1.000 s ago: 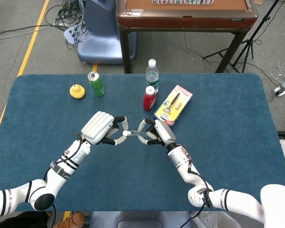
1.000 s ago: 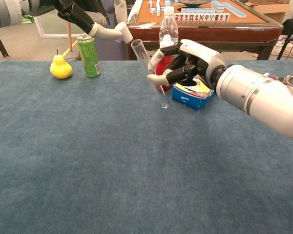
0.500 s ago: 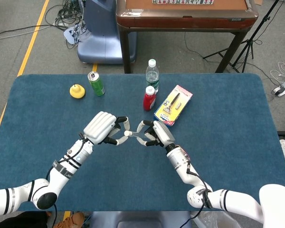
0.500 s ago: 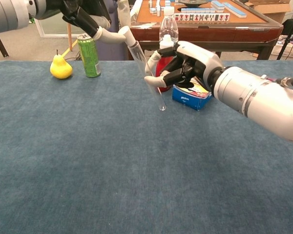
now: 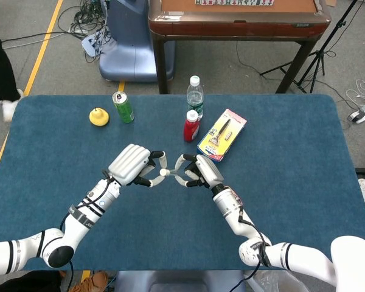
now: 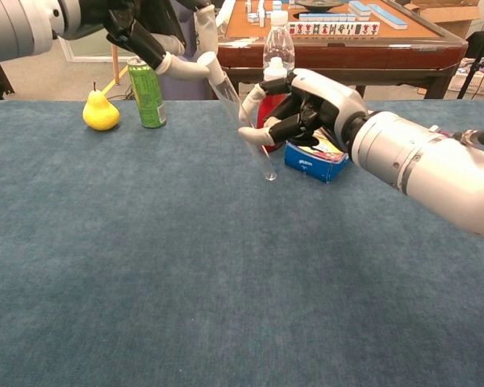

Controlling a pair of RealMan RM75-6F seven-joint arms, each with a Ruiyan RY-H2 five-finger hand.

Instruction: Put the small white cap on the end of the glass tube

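Observation:
My right hand (image 6: 302, 105) grips a clear glass tube (image 6: 254, 137) near its middle and holds it tilted above the blue table (image 6: 226, 282), open end up and to the left. My left hand (image 5: 134, 164) pinches the small white cap (image 6: 206, 59) right at that upper end; whether the cap sits on the tube I cannot tell. In the head view the two hands meet fingertip to fingertip, the cap (image 5: 163, 173) between them and my right hand (image 5: 198, 171) beside it. The tube itself barely shows there.
Behind the hands stand a red bottle (image 5: 191, 126), a water bottle (image 5: 194, 96) and a flat product box (image 5: 222, 134). A green can (image 5: 123, 107) and a yellow pear (image 5: 98, 116) sit at the back left. A brown table (image 5: 237, 18) stands beyond the far edge.
My left hand has carried the cap a little to the right and down, up against the tube's upper end. My right hand has shifted the tube slightly left.

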